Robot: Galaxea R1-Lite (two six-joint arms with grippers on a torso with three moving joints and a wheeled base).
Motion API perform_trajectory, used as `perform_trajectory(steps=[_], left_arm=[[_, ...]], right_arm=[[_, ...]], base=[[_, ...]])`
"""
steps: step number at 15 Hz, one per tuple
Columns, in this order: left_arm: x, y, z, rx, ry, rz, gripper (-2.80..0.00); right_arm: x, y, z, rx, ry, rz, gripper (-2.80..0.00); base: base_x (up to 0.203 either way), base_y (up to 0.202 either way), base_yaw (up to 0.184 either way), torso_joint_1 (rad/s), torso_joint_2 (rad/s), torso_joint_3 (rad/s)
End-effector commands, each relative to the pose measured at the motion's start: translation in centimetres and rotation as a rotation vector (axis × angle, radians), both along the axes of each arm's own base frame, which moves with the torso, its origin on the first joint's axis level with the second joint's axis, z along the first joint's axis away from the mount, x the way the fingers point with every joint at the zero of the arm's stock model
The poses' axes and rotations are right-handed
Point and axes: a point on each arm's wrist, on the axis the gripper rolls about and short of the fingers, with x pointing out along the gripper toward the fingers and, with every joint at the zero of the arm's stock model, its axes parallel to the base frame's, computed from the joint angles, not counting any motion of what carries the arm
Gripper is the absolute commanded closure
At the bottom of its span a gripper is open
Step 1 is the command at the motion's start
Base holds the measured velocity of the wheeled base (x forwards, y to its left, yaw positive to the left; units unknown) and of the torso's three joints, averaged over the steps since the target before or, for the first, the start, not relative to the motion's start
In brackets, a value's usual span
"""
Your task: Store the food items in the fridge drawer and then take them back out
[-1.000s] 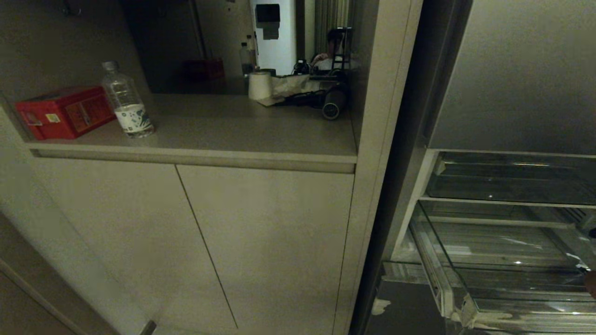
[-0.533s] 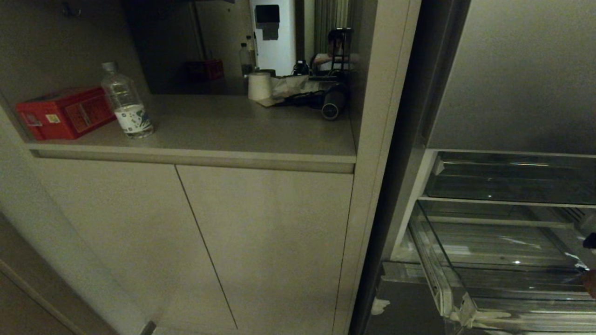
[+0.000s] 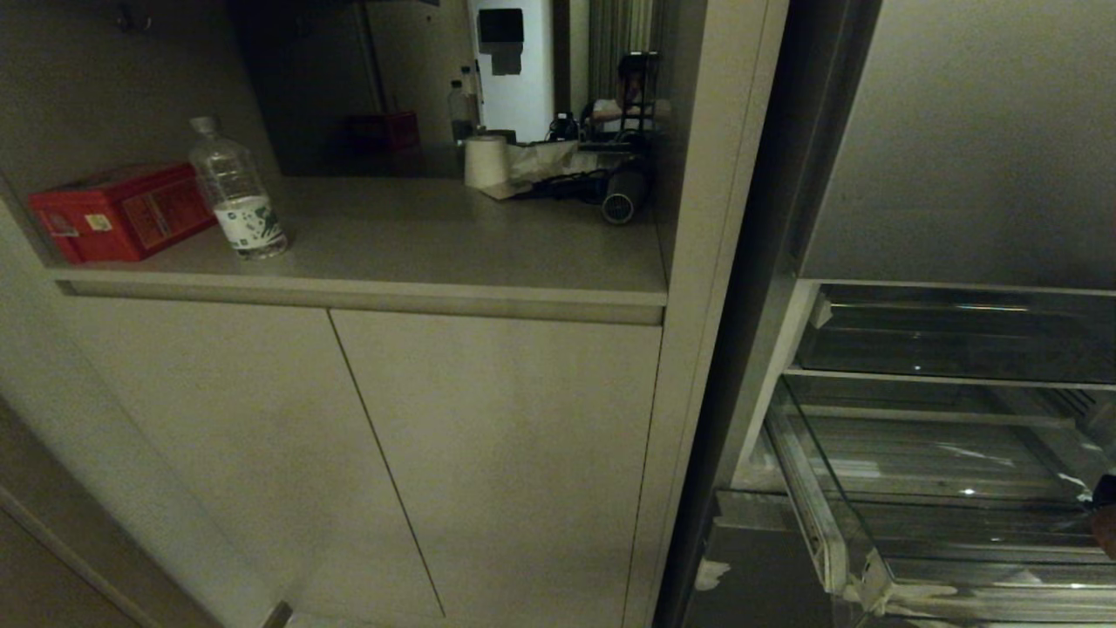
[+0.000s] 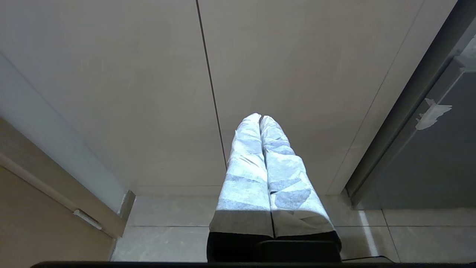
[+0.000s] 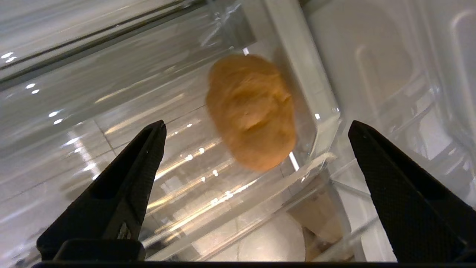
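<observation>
An orange-brown food item (image 5: 251,111) lies on the ribbed floor of the clear fridge drawer (image 5: 223,219), close to one corner wall. My right gripper (image 5: 256,124) hovers above it, open wide; the black fingers (image 5: 141,163) stand on either side, touching nothing. In the head view the drawer (image 3: 811,497) is pulled out at the lower right. There only a dark tip of the right gripper (image 3: 1105,490) and a sliver of the food item (image 3: 1109,532) show at the right edge. My left gripper (image 4: 260,118) is shut and empty, parked low before the cabinet doors.
A shallower clear tray (image 3: 950,344) sits above the drawer. To the left, a counter (image 3: 436,249) carries a water bottle (image 3: 237,196), a red box (image 3: 118,211), a paper roll (image 3: 486,160) and a dark appliance (image 3: 621,205). A person (image 3: 626,87) shows far behind.
At the head view's right edge the right gripper's dark tip has sunk lower, down towards the drawer. The left arm has not moved.
</observation>
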Motion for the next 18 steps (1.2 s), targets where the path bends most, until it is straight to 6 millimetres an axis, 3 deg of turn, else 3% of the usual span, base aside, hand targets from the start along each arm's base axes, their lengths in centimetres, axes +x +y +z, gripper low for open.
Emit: perform_trajectory(steps=[1, 6, 13, 18], left_arm=[[0.0, 0.0, 0.0, 0.000, 0.003, 0.000, 0.00], [0.0, 0.0, 0.0, 0.000, 0.003, -0.001, 0.00], [0.0, 0.0, 0.0, 0.000, 0.003, 0.002, 0.00], [0.0, 0.0, 0.0, 0.000, 0.003, 0.001, 0.00]], right_arm=[[1.3, -1.3, -1.6, 0.022, 0.024, 0.008, -2.80], [3.4, -2.6, -1.5, -0.009, 0.020, 0.047, -2.80], [4.2, -0.8, -1.0, 0.073, 0.128, 0.102, -2.80], [4.3, -0.7, -1.4, 0.085, 0.166, 0.113, -2.80]], base=[[0.000, 0.000, 0.000, 0.000, 0.00, 0.000], [0.000, 0.000, 0.000, 0.000, 0.00, 0.000], [0.000, 0.000, 0.000, 0.000, 0.00, 0.000], [0.000, 0.000, 0.000, 0.000, 0.00, 0.000]])
